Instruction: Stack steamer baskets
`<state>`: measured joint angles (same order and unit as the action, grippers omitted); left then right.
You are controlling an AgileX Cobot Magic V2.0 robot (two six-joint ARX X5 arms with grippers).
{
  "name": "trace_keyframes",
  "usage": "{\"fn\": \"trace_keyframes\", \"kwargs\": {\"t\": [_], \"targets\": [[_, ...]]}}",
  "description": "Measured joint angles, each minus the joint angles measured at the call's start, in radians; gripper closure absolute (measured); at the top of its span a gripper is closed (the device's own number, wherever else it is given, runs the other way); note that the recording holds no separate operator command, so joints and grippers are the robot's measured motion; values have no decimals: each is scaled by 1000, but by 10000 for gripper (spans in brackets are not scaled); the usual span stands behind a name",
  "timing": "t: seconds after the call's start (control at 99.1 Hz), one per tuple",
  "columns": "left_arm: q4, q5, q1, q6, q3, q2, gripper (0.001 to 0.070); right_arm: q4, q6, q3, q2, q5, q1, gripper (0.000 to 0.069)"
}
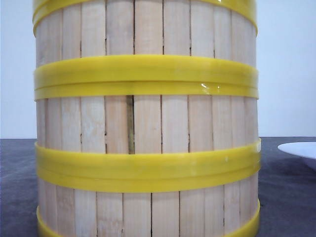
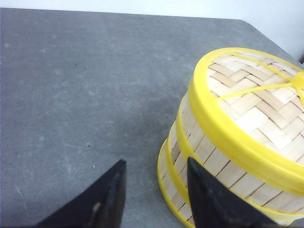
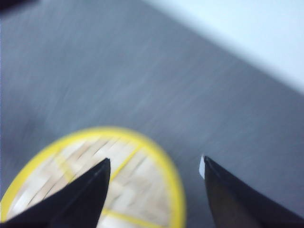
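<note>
The steamer baskets [image 1: 148, 123] stand stacked one on another, right in front of the front camera and filling most of that view; their slat walls and yellow bands show. In the left wrist view the stack [image 2: 209, 156] carries a woven yellow-rimmed lid [image 2: 256, 104] on top. My left gripper [image 2: 156, 160] is open beside the stack, one finger in front of its wall, holding nothing. The right wrist view is blurred: my right gripper [image 3: 155, 160] is open above the lid [image 3: 137, 180] with nothing between its fingers. Neither gripper shows in the front view.
The edge of a white plate [image 1: 298, 148] lies on the dark grey table [image 2: 71, 71] to the right of the stack. The table's far edge meets a pale wall behind.
</note>
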<state>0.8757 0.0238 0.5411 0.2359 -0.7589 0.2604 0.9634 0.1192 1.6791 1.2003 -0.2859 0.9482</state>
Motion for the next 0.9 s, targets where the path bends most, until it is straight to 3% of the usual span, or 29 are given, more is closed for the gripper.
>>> {"fn": "trace_keyframes", "kwargs": {"t": [0.313, 0.716, 0.898], "targets": [[0, 0, 0, 0, 0, 0, 477, 97, 10, -36, -230, -241, 0, 309], [0, 0, 0, 0, 0, 0, 477, 79, 189, -489, -523, -294, 0, 309], [0, 0, 0, 0, 0, 0, 480, 70, 239, -541, -539, -290, 0, 322]]}}
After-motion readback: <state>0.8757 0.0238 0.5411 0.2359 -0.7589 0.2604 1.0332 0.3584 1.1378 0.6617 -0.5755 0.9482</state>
